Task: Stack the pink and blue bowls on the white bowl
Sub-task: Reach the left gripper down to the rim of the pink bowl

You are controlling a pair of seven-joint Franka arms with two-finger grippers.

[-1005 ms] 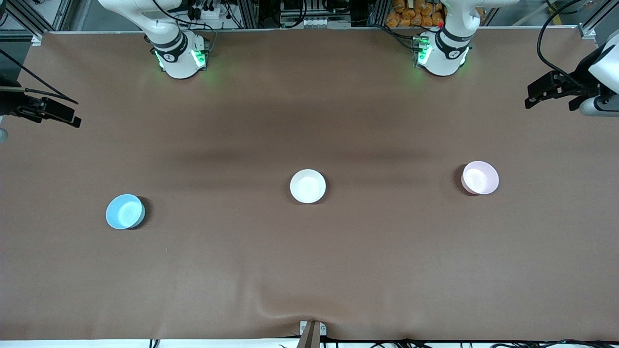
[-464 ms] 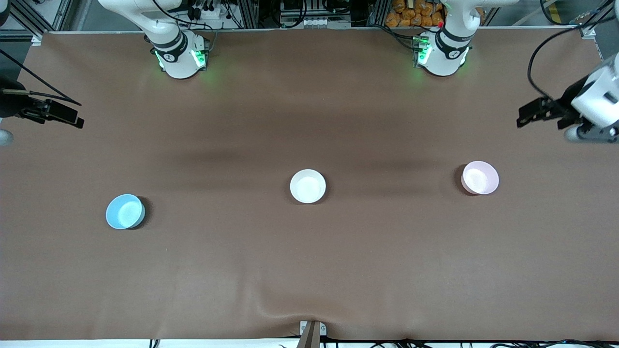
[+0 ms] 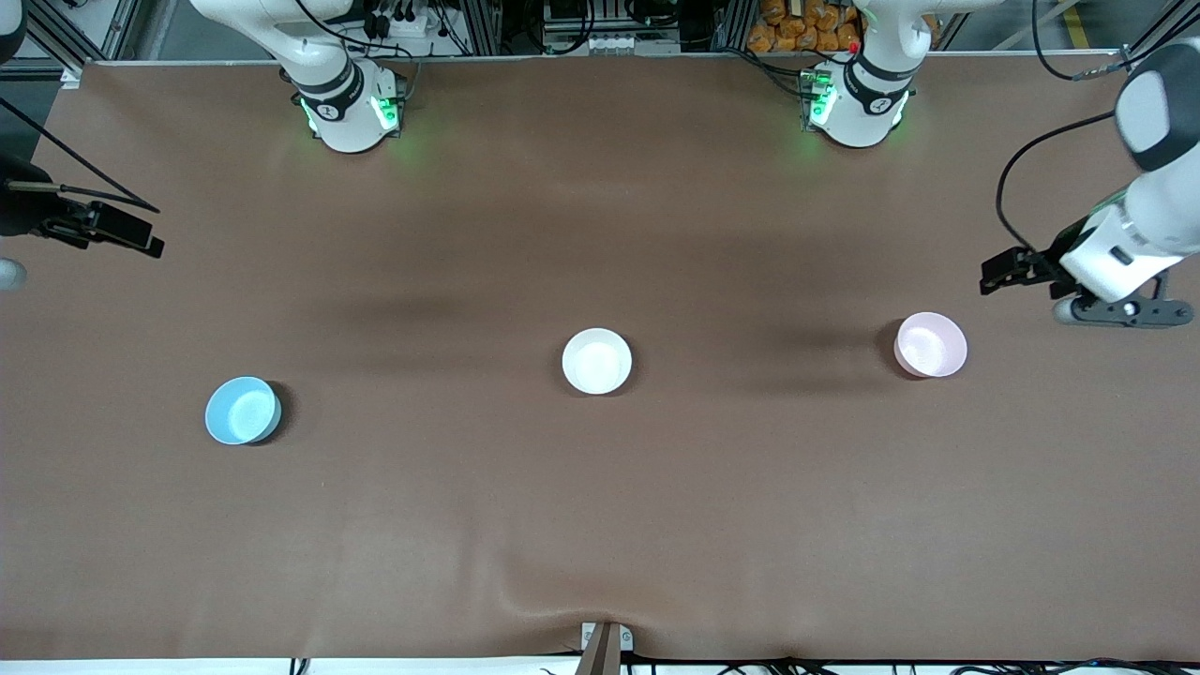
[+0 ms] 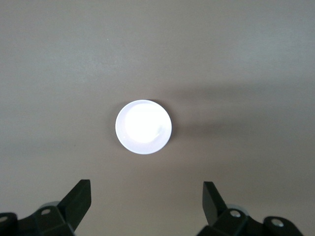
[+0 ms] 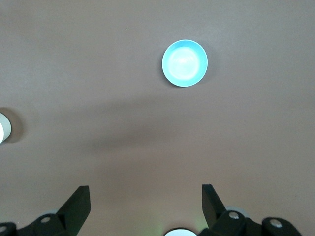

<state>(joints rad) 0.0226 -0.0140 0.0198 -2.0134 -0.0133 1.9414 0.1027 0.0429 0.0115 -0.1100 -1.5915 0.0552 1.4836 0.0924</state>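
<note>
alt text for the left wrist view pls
A pale bowl, the pink bowl washed out nearly white by glare, sits upright and alone on the brown table, seen from above. The left gripper hangs over the table with its fingers spread open, holding nothing.

On the brown surface (image 3: 600, 525) three bowls sit well apart: the blue bowl (image 3: 243, 411) toward the right arm's end, the white bowl (image 3: 597, 361) between, the pink bowl (image 3: 930, 345) toward the left arm's end. The left tool (image 3: 996, 275) hovers over bare surface near the pink bowl; the right tool (image 3: 141, 242) hangs over its own end.
</note>
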